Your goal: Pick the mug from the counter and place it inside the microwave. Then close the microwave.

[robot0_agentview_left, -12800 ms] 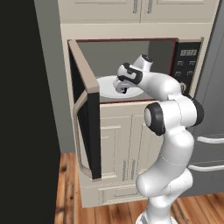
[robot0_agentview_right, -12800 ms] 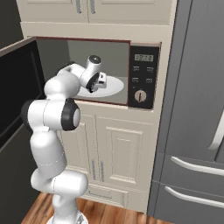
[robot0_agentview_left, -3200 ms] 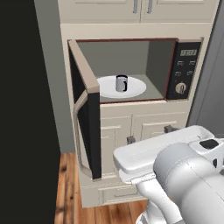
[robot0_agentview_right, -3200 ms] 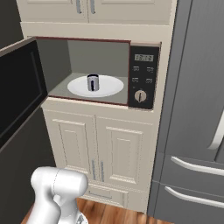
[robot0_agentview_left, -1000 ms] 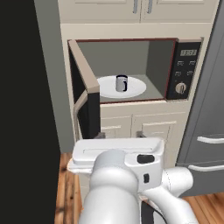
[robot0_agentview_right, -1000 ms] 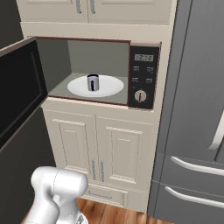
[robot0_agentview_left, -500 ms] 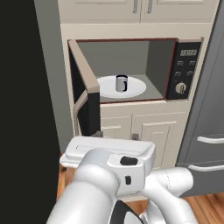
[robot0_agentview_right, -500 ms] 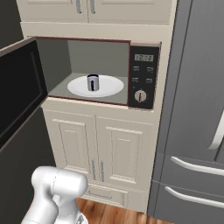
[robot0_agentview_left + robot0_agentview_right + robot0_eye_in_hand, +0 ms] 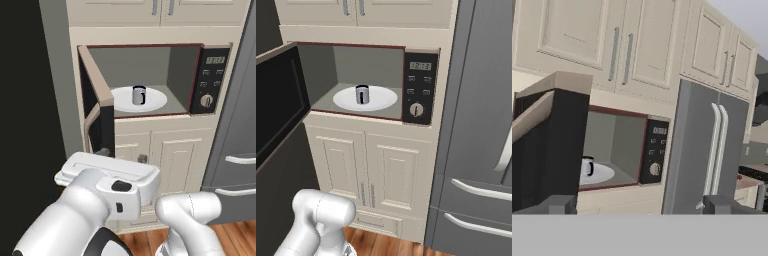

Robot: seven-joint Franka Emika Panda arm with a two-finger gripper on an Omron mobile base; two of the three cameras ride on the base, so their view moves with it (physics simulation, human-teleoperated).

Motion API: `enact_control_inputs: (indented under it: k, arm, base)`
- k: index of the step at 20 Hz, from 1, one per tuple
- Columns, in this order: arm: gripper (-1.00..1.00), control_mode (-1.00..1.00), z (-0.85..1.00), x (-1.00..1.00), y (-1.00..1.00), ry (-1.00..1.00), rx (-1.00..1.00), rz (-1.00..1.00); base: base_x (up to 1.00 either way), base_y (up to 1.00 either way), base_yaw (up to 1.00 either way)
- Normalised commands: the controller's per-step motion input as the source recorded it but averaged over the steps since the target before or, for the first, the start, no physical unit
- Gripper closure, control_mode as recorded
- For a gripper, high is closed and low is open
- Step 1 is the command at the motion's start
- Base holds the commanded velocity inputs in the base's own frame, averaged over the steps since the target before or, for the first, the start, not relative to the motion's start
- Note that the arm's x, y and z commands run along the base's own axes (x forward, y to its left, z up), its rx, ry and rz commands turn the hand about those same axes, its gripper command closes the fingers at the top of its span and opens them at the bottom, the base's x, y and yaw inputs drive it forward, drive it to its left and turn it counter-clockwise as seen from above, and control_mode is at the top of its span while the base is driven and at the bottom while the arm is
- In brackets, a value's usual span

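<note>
The microwave (image 9: pixel 150 75) stands open in the cabinet wall. Its tan-framed door (image 9: pixel 97 95) swings out to the left, with the curved handle (image 9: pixel 90 131) on its outer edge. The small silvery mug (image 9: pixel 139 95) stands upright on the white turntable (image 9: pixel 157 101) inside, also seen as mug (image 9: pixel 361 94) and mug (image 9: pixel 587 166). My gripper (image 9: pixel 122 155) hangs open and empty below the microwave, in front of the lower cabinets, well apart from the mug. In the hand view my gripper (image 9: pixel 641 205) looks up past the door (image 9: pixel 547 145). The counter is just in view there, past the fridge.
A tall grey fridge (image 9: pixel 476 125) stands right of the microwave's black control panel (image 9: pixel 418 90). Cream cabinet doors (image 9: pixel 371 170) sit below, more cabinets (image 9: pixel 619 47) above. My white arm (image 9: pixel 80 225) bulks in the near foreground. A dark wall (image 9: pixel 25 125) lies left.
The hand has slid a little to the left below the microwave and the arm's near link looms larger. Mug and door have not moved; the jaws stay wide.
</note>
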Motion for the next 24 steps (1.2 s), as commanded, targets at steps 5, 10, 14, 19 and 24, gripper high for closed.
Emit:
enact_control_inputs:
  k: [5,10,14,19,24]
  arm:
    - [-1.00,-1.00,0.00,0.01,0.25,-0.01,0.00,-0.13]
    - [-1.00,-1.00,-0.04,0.05,0.21,-0.02,0.00,-0.12]
    - [-1.00,-1.00,-0.18,0.20,0.15,-0.01,0.00,-0.10]
    - [-1.00,-1.00,-0.24,0.21,0.14,-0.01,0.00,-0.09]
    - [-1.00,-1.00,-0.22,0.24,0.17,0.00,0.00,-0.07]
  base:
    - [0.00,0.00,0.00]
    - [0.00,0.00,0.00]
    - [0.00,0.00,0.00]
    - [0.00,0.00,0.00]
    - [0.00,0.00,0.00]
